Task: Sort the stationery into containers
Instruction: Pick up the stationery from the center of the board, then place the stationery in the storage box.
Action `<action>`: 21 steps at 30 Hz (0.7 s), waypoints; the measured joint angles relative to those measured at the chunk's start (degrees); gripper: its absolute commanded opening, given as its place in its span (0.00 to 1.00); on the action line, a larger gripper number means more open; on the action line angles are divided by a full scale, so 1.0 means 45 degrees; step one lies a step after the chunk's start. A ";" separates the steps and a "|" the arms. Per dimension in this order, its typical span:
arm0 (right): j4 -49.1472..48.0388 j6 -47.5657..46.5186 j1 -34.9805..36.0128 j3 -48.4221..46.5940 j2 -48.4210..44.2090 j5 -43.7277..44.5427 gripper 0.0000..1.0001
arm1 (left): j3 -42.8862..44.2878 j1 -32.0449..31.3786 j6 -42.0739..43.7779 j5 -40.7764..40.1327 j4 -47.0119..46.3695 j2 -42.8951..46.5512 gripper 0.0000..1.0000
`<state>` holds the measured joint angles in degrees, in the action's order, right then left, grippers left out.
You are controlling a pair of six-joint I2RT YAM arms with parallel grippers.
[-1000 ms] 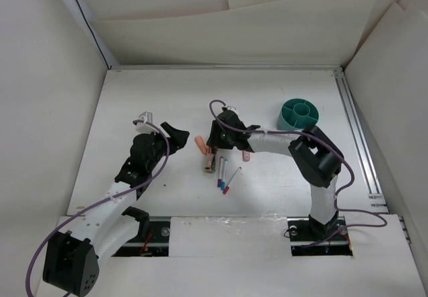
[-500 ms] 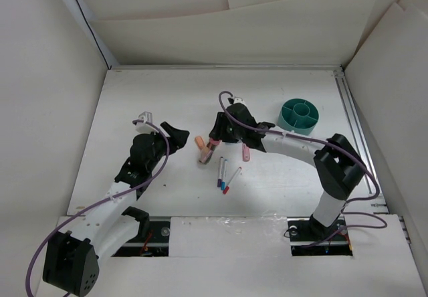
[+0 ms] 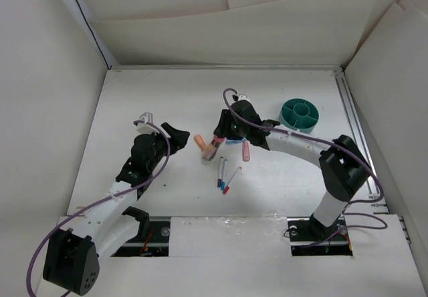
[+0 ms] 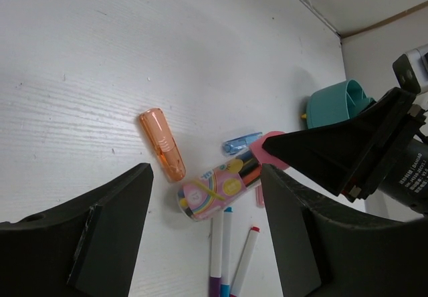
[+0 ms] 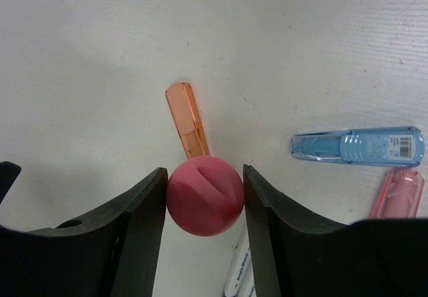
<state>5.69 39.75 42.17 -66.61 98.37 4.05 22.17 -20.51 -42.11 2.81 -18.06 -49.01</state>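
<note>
Nearest you, three pens (image 3: 221, 174) lay unsorted. Beyond them, your left gripper (image 3: 175, 135) hung wide open, empty — your right gripper (image 3: 220, 133) pinched the pink-capped marker (image 5: 204, 195). Farthest stood the cup (image 3: 294, 127) — apparently nothing sorted yet.

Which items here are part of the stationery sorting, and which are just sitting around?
Job: orange marker, pink-capped marker in the right end effector, light blue marker, pink marker, three thin pens, teal organiser cup.
Just there: purple arm cables, metal rail on the right side.
</note>
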 measured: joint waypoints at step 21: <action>0.2827 -0.1481 -0.7339 -0.1399 -0.4167 0.1214 0.18 | -0.0015 -0.0063 -0.0063 0.0287 -0.0617 -0.2521 0.42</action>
<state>18.41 33.08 9.15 -72.90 79.61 9.52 22.11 -20.80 -42.39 4.10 -20.84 -60.36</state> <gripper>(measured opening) 0.520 0.424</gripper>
